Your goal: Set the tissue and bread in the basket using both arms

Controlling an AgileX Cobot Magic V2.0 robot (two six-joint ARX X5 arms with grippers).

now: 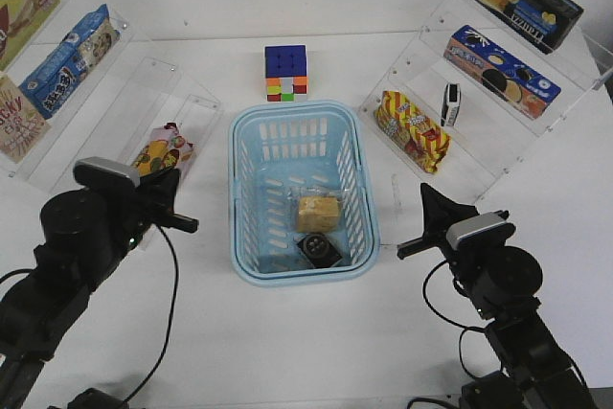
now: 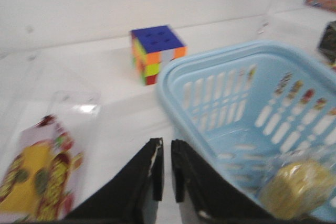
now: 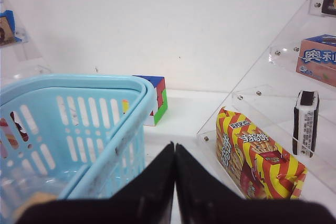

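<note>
Fingers (image 2: 157, 166) empty; bread (image 1: 318, 212), tissue (image 1: 320, 249) inside basket (image 1: 247, 200).

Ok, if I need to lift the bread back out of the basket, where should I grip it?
Come straight down from above: the basket walls block any side approach. The bread lies flat on the floor, so pinch its left and right edges; the tissue lies close on its near side.

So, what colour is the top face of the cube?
Blue, on the cube; clearest in the front view.
</note>
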